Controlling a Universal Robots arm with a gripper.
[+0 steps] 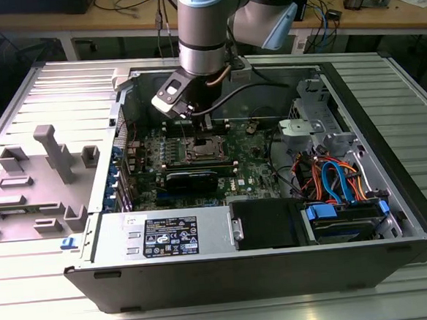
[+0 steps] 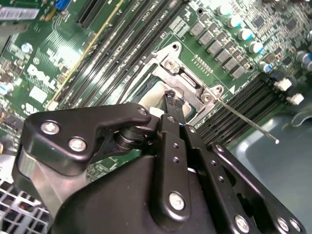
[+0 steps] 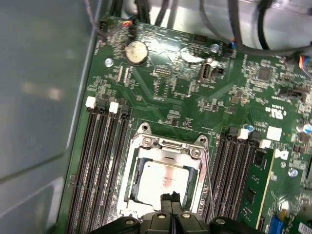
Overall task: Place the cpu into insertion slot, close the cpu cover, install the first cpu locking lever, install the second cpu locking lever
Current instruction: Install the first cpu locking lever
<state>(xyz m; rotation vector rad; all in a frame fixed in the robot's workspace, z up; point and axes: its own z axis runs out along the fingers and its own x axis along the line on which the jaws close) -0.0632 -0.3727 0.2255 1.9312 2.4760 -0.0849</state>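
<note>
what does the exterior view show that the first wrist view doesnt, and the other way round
Exterior view: the whole open computer case, the robot arm reaching down into it, the labelled power supply, blue and orange cables, and a grey fixture at that view's left.
First wrist view: the cpu lying in the insertion slot, a round coin battery, and the gripper, fingertips shut, in front of the cpu's edge.
Both: the green board and the long black memory slots.

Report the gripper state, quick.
Gripper: closed, holding nothing, its tips at the edge of the cpu.
</note>
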